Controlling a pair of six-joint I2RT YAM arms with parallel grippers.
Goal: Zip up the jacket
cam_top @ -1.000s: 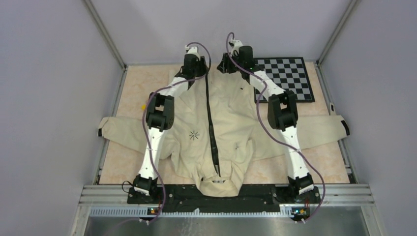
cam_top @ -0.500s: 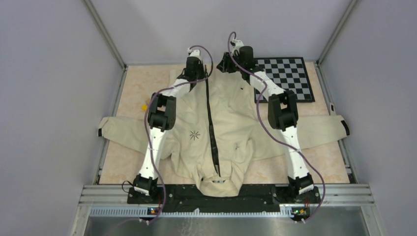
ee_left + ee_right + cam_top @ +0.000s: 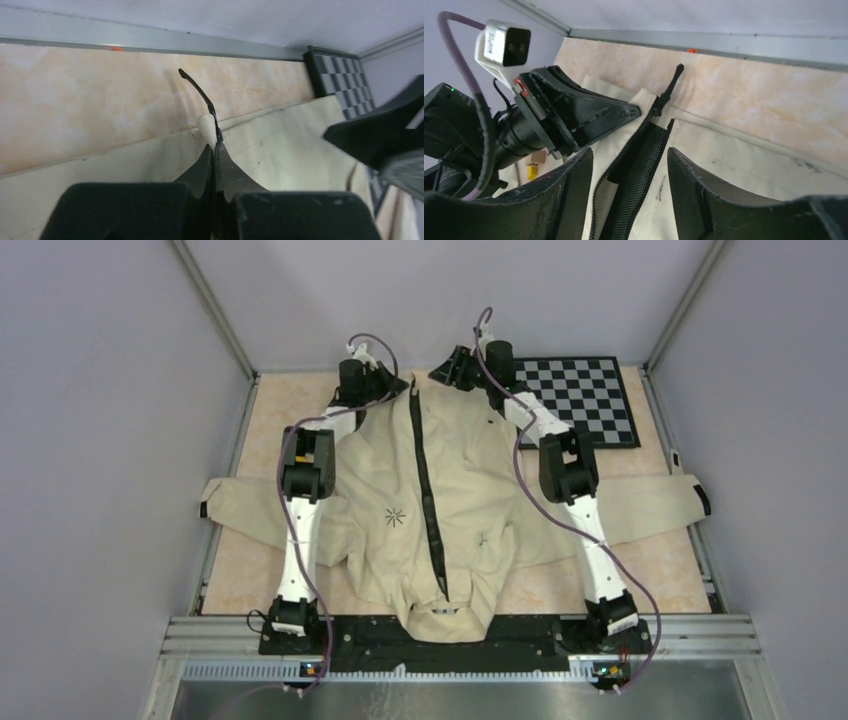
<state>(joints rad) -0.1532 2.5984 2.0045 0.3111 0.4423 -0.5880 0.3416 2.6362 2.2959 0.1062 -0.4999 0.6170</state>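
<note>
Jacket (image 3: 480,480) lies flat on the table (image 3: 275,410), collar toward the arm bases, hem at the far edge. Left gripper (image 3: 214,150) is pinched together on the hem at the zipper's (image 3: 428,490) far end. Right gripper (image 3: 629,152) hangs just beside it, jaws apart, to the right of the zipper tape.

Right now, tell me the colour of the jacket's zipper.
Black, on the cream jacket; the zipper shows best in the right wrist view.
</note>
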